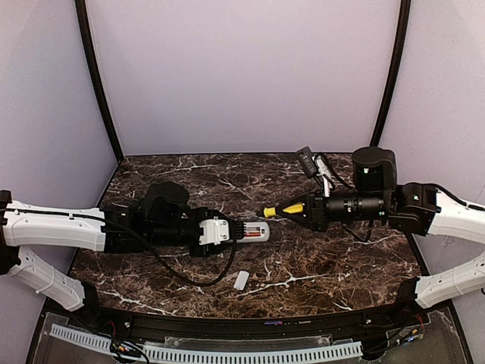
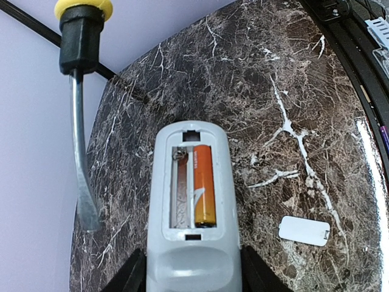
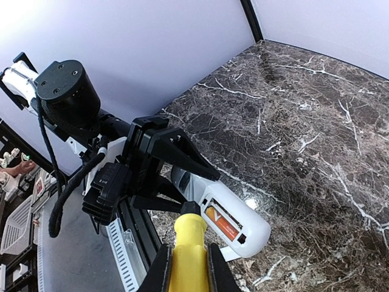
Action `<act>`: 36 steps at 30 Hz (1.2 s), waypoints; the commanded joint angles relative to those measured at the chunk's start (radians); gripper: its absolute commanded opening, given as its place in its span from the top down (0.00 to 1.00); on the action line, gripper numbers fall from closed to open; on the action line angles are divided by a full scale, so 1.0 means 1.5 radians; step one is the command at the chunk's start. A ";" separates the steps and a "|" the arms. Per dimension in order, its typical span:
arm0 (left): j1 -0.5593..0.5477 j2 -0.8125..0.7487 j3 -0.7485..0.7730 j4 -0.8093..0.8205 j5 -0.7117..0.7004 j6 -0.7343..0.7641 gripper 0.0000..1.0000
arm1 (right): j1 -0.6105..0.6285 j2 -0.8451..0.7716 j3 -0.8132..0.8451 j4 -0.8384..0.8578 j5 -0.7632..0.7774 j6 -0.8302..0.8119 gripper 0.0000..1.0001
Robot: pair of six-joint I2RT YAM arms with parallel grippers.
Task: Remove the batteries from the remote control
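Observation:
My left gripper point(image 1: 220, 231) is shut on the remote control point(image 1: 254, 231), a slim white bar held above the table with its back up. Black fingers point(image 2: 127, 277) clamp both long sides of the remote control point(image 2: 191, 261). Its battery recess is uncovered. One orange battery point(image 2: 204, 185) lies in the right slot and the left slot shows bare metal. My right gripper point(image 3: 188, 267) is shut on a yellow-handled screwdriver point(image 3: 189, 243). The screwdriver's blade point(image 2: 82, 164) hangs near the remote, apart from it. The battery point(image 3: 220, 222) also shows from the right wrist.
A small white cover piece point(image 1: 241, 280) lies on the dark marble table point(image 1: 318, 258) near the front, in front of the remote. The same cover piece point(image 2: 304, 231) shows in the left wrist view. Purple walls close in the back and sides.

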 commanded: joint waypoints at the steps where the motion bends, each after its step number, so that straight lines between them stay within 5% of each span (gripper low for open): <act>1: 0.000 -0.023 -0.012 0.021 0.009 0.017 1.00 | -0.001 0.006 0.020 0.000 -0.016 -0.023 1.00; 22: 0.000 -0.077 -0.144 0.210 -0.010 0.209 1.00 | -0.060 0.016 0.086 -0.112 -0.129 -0.165 1.00; 32: 0.005 -0.077 -0.128 0.158 -0.034 0.105 1.00 | -0.062 0.037 0.114 -0.143 -0.162 -0.208 1.00; 36: 0.006 -0.074 -0.132 0.151 -0.044 0.148 1.00 | -0.062 0.054 0.126 -0.158 -0.165 -0.221 1.00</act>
